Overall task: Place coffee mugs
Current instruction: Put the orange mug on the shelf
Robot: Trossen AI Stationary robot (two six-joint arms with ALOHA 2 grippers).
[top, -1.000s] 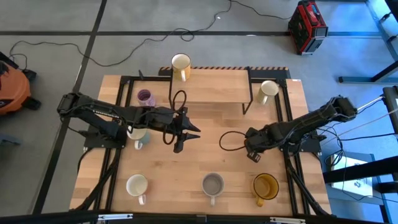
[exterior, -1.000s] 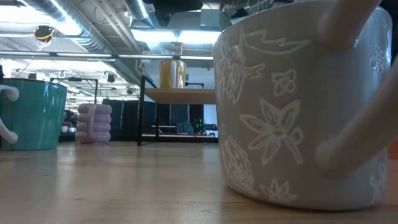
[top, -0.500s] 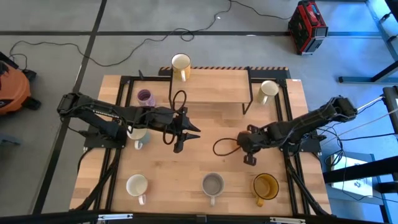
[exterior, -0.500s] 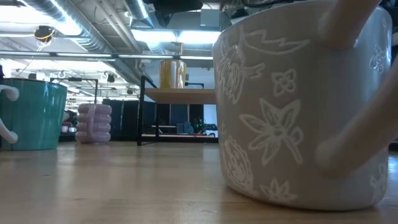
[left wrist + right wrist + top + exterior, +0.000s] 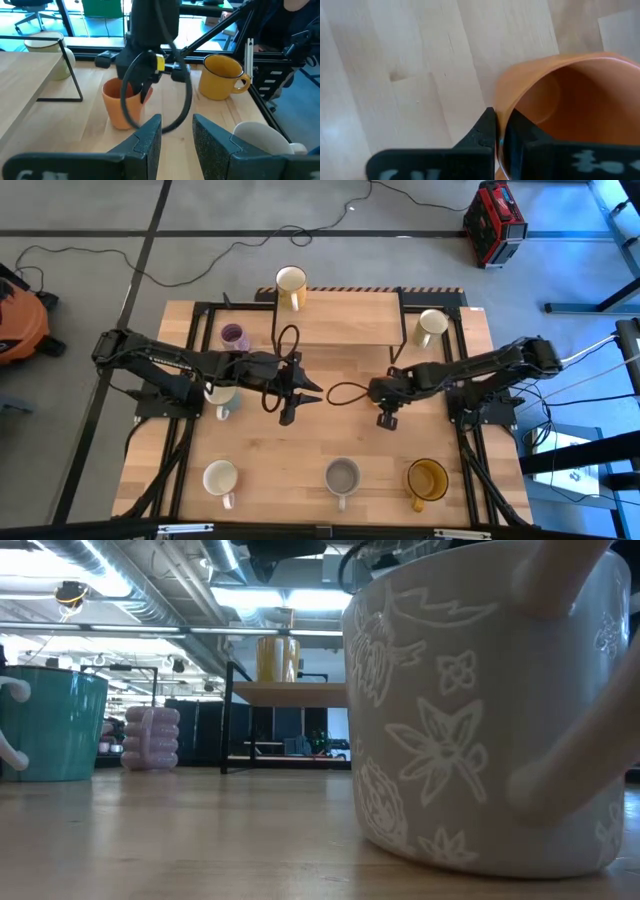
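Observation:
My right gripper (image 5: 384, 408) is near the table's middle, shut on an orange mug (image 5: 120, 106) that it hides in the high view. My left gripper (image 5: 303, 394) is open, level and pointing at that mug from the table's left, a short gap away. A cream-yellow mug (image 5: 291, 281) stands on the raised shelf. A cream mug (image 5: 432, 324) and a lilac mug (image 5: 234, 336) stand on the table at the far side. A white mug (image 5: 220, 476), a grey mug (image 5: 343, 474) and an amber mug (image 5: 427, 478) stand in a row near the front edge. My right gripper holds the orange mug by its rim (image 5: 496, 100), one finger (image 5: 485, 129) outside the wall and the other inside the hollow. The fingers come from above, pointing down. The mug stays upright below them; whether its base touches the table I cannot tell.
A pale teal mug (image 5: 222, 397) sits under my left arm. The wooden shelf (image 5: 335, 320) on a black frame spans the far middle. In the low view a grey flower-patterned mug (image 5: 480, 710) fills the near right. Bare table lies between the grippers and the front row.
My right gripper has moved toward the table's left and slightly toward the far edge, from near the right side to the middle, taking the orange mug with it and closing on my left gripper. Its cable loop has swung along with it.

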